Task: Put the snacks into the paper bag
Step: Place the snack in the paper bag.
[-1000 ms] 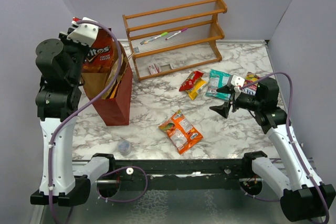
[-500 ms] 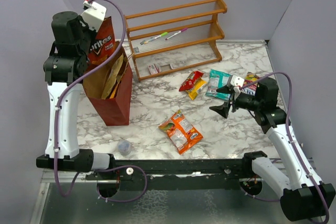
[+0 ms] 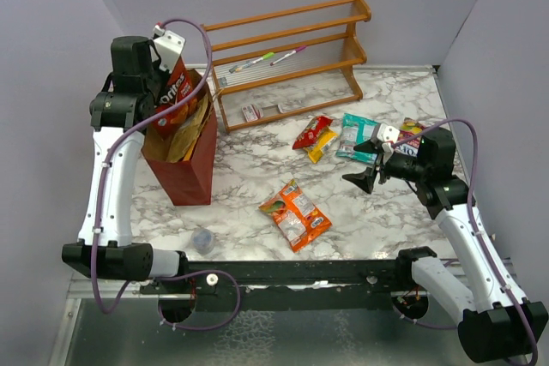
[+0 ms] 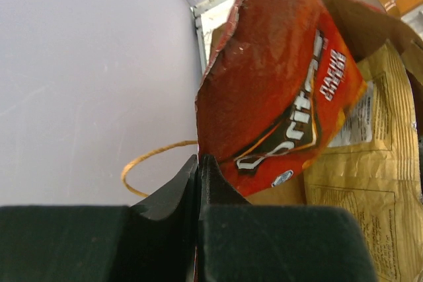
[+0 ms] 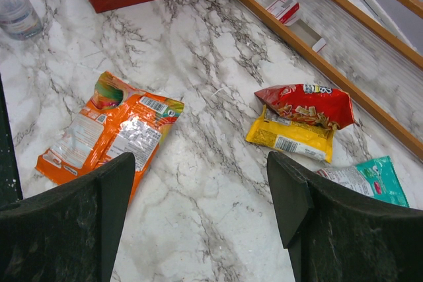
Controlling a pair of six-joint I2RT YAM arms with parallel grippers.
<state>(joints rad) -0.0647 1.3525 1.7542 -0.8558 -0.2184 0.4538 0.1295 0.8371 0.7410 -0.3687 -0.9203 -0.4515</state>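
My left gripper is shut on the edge of a red-orange Doritos chip bag, which hangs tilted with its lower end inside the open top of the dark-red paper bag. A gold chip bag stands in the paper bag beside it. An orange packet, a red one, a yellow one and a teal one lie on the marble table. My right gripper hovers open above the bare marble between the orange and yellow packets, holding nothing.
A wooden slatted rack with two marker pens stands at the back. A small clear cup sits in front of the paper bag. Another packet lies behind my right arm. Grey walls close in left, right and behind.
My left arm has swung up and to the right with the Doritos bag, then brought it down over the paper bag's opening. The right arm has not moved.
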